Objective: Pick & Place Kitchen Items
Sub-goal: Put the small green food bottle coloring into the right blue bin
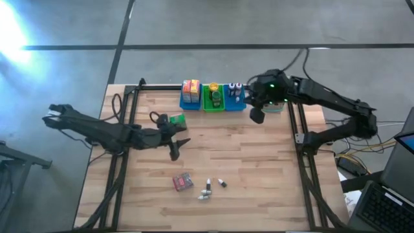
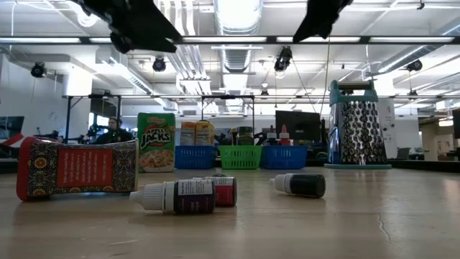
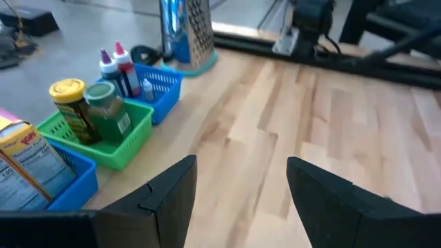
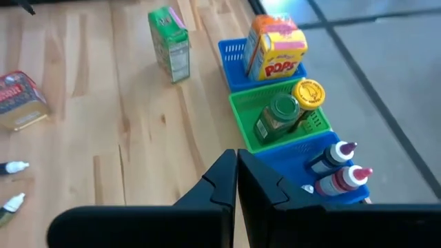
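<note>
Green cereal box (image 1: pixel 174 120) stands upright just beside my left gripper (image 1: pixel 178 147), on the bin side of it, well clear of the right gripper (image 1: pixel 257 116). My left fingers are part open and empty; the right's are closed, empty.

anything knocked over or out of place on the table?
Four small dropper bottles lie on their sides mid-table beside a red patterned packet, also lying flat. The green cereal box stands upright outside the bins.
</note>
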`<move>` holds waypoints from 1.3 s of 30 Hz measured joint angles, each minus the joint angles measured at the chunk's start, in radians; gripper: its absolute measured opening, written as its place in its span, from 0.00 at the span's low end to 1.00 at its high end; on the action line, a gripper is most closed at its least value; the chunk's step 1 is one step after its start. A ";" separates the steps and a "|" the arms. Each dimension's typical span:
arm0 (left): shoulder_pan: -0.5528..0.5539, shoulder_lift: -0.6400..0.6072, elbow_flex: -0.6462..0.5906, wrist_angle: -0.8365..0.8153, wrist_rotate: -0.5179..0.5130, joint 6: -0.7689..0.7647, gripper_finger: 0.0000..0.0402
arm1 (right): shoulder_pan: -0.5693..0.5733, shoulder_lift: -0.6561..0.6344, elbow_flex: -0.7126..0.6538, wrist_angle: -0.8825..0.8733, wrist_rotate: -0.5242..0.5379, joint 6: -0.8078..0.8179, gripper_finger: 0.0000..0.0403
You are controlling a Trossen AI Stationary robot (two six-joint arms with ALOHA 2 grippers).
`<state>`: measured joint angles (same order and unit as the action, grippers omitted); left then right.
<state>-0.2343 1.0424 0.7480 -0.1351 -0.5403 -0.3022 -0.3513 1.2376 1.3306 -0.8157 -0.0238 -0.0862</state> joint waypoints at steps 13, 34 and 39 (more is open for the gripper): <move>-0.101 0.000 0.080 -0.155 -0.019 -0.053 0.58 | 0.001 -0.301 -0.330 0.283 -0.023 -0.022 0.02; -0.100 0.000 0.059 -0.104 -0.193 -0.073 0.58 | 0.506 -0.236 -0.425 0.414 0.512 0.228 0.02; -0.101 0.000 0.035 -0.057 -0.266 -0.085 0.58 | 0.616 -0.154 -0.386 0.405 0.548 0.429 0.02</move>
<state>-0.3349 1.0428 0.7827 -0.1923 -0.8062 -0.3870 0.2647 1.0840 0.9442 -0.4106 0.5244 0.3424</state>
